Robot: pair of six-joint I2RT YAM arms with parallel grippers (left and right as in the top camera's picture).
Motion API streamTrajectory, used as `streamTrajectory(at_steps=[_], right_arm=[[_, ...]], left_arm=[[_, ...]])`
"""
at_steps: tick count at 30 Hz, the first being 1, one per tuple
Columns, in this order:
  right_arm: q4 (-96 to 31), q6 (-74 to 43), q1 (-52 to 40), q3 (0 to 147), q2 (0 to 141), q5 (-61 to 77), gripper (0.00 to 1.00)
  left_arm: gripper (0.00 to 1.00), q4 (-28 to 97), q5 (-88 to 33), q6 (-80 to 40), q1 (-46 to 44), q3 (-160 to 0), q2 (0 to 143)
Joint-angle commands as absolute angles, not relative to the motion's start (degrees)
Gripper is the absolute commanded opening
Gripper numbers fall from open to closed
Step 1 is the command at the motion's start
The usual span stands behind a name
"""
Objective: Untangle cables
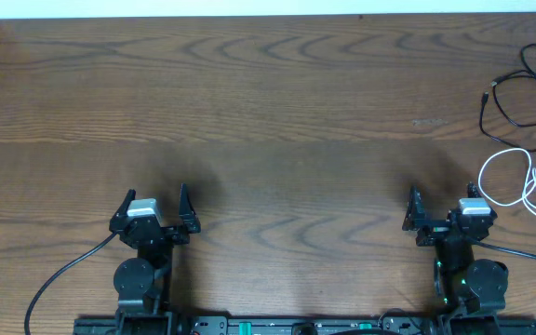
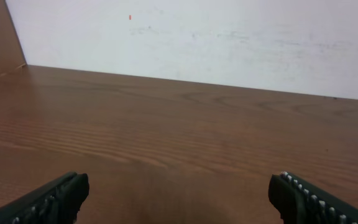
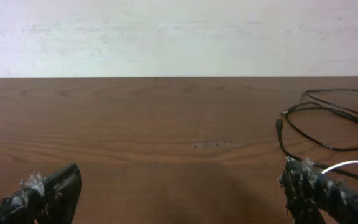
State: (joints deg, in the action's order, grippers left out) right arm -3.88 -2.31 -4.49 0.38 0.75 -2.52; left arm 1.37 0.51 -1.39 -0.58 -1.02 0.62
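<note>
Overhead view showed the right gripper with its fingers spread wide and nothing between them, parked near the table's front edge at about five o'clock. From there, the white cable lay just to its three o'clock side, looped in overlapping curls, and the black cable sat beyond it toward one o'clock, near the right edge and partly running out of view. The two cords lay close together at the far right; whether they actually crossed could not be told. The left gripper rested at about seven o'clock, likewise spread and empty, well apart from both cables, and its wrist camera saw only bare wood. The right wrist view caught the black loop at its right side and a sliver of white behind one finger. The risk ahead seemed to be the cords' place at the rim: a sideways reach might push them off the table, or a pinch through stacked loops might lift both cords and tighten the snarl.
</note>
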Motion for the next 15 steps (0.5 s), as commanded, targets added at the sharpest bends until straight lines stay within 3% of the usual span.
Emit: streamTrajectory(at_steps=[1, 15], right_arm=[[-4.14, -1.63, -4.93, 0.32, 0.67, -2.50, 0.99], [-4.14, -1.61, -4.93, 0.32, 0.67, -2.50, 0.99]], left_arm=[[0.98, 4.05, 2.00, -0.45, -0.30, -0.23, 0.27], [0.98, 4.05, 1.98, -0.45, -0.30, -0.23, 0.27]])
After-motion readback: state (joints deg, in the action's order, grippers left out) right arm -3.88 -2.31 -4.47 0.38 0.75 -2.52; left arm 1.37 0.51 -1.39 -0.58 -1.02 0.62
